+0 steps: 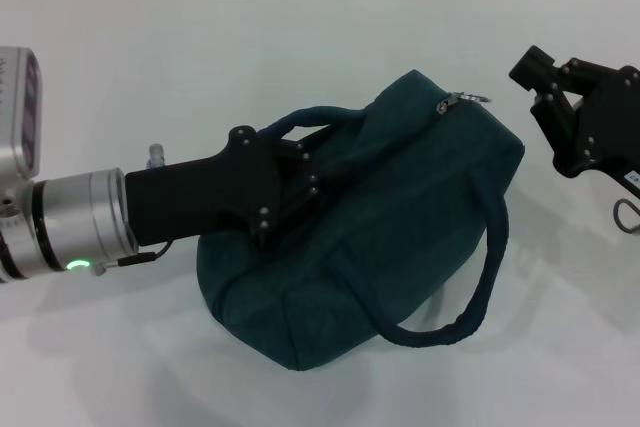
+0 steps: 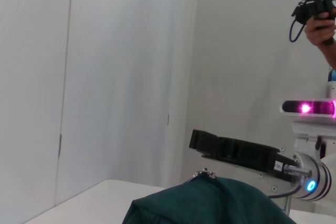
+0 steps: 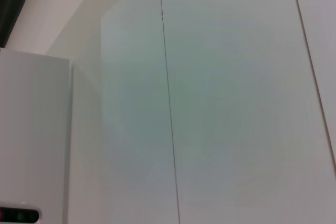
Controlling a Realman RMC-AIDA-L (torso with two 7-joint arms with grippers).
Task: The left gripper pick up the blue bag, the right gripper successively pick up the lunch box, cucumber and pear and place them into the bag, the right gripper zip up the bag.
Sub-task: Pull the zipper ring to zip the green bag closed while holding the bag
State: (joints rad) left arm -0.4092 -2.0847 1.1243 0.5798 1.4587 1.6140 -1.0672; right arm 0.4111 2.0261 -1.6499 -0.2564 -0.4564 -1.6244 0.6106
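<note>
Bag, blue, zipped, held at the top fabric by my left gripper.
Blue bag [image 1: 400,217] lies on the white table [image 1: 150,57]; my left gripper [image 1: 305,172] is clamped on the fabric at the bag's top. One handle [image 1: 480,287] droops past my left fingers. My right gripper [image 1: 548,82] hangs apart, beyond the metal ring pull [image 1: 470,98], fingers closed, holding nothing.

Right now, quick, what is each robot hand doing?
Left hand: shut on the top fabric of the dark teal-blue soft fabric bag.
Right hand: closed, empty, off the bag's zipper end.
</note>
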